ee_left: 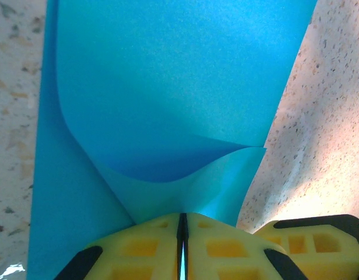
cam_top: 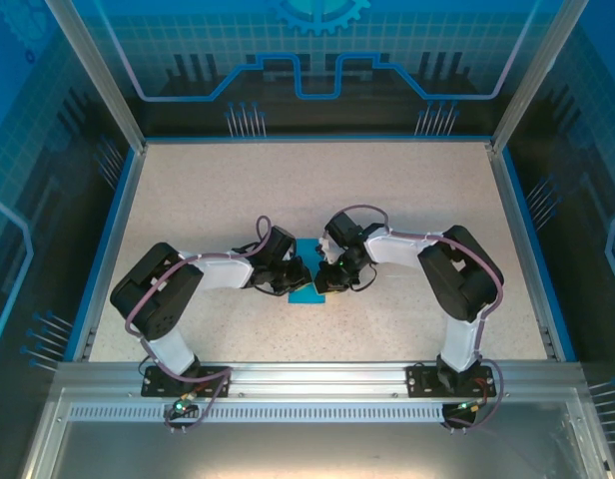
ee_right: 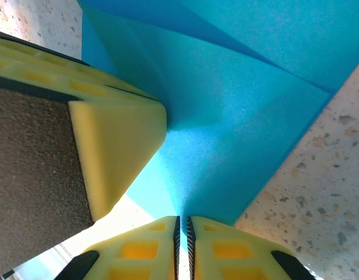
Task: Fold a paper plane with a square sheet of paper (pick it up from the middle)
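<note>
The teal-blue square sheet of paper [cam_top: 307, 296] lies at the middle of the table between my two grippers. My left gripper [ee_left: 182, 217] is shut on the sheet [ee_left: 168, 87], with a thin sliver of paper showing between its yellow fingers. A flap curls over the lower layer just beyond them. My right gripper [ee_right: 181, 219] is slightly open at the sheet's [ee_right: 226, 134] near edge, which rises in a crease from its jaws. In the top view the left gripper [cam_top: 293, 279] and right gripper [cam_top: 323, 278] almost touch over the paper. The paper plane is out of view.
The speckled tabletop [cam_top: 198, 200] is bounded by a blue rim and metal frame posts [cam_top: 93, 75]. The left gripper's yellow finger [ee_right: 115, 151] crowds the right wrist view's left side. The right gripper's finger [ee_left: 319, 233] sits at the left wrist view's lower right.
</note>
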